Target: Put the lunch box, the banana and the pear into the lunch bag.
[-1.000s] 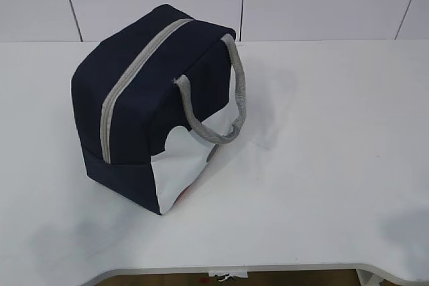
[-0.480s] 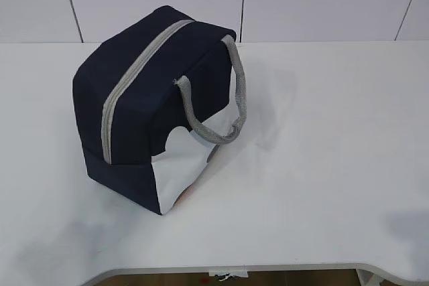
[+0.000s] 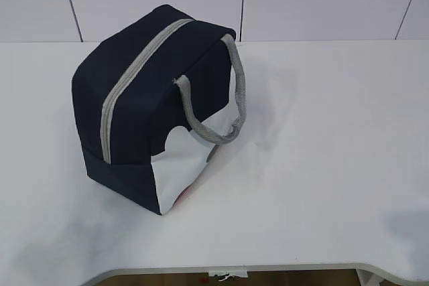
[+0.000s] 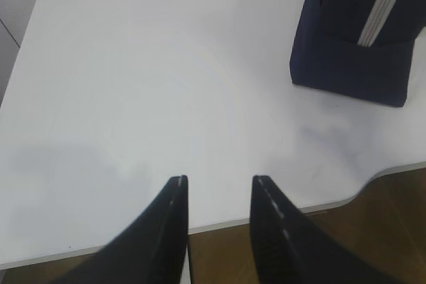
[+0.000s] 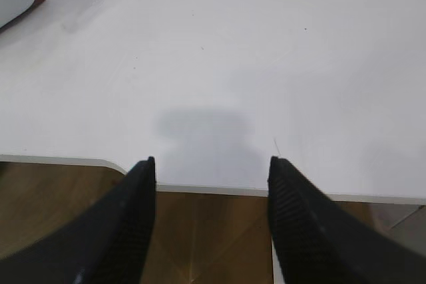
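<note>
- Left gripper (image 4: 217, 181): two dark fingers reach in from the bottom of its wrist view, jaws parted with a clear gap, nothing between them.
- Right gripper (image 5: 212, 162): same pose in its own wrist view, jaws spread wider than the left's, nothing held.
- Both point forward and slightly down, tips hanging in the air.
- Neither arm shows in the exterior view.

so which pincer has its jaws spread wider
The right pincer: the gap between its black jaws is clearly wider than the left pincer's. Both are empty, hanging over the table's front edge.
</note>
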Controlling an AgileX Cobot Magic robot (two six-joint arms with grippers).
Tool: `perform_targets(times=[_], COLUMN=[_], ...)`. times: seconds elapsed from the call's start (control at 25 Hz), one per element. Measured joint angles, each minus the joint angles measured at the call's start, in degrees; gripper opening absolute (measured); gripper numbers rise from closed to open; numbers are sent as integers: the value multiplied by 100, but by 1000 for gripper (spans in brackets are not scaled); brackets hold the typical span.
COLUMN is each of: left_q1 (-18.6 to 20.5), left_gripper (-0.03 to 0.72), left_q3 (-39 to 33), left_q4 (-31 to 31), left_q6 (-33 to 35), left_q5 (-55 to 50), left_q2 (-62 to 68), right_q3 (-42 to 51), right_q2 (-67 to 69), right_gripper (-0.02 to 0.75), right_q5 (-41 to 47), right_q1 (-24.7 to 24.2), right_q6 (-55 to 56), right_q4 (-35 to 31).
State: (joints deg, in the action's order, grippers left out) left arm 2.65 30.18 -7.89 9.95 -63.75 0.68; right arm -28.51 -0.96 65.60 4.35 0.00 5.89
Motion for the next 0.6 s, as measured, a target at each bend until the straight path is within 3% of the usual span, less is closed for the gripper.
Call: perform_targets(times=[0.6], left_q1=[0], left_gripper=[244], left_q3=[0], left_q4=[0], left_q6=[0], left_q5=[0], left_q2=[0], right_q3=[0], right_q2=[0], right_gripper=[410], right_q5=[0], right_q1=[0], right_q6=[0], right_q4=[0])
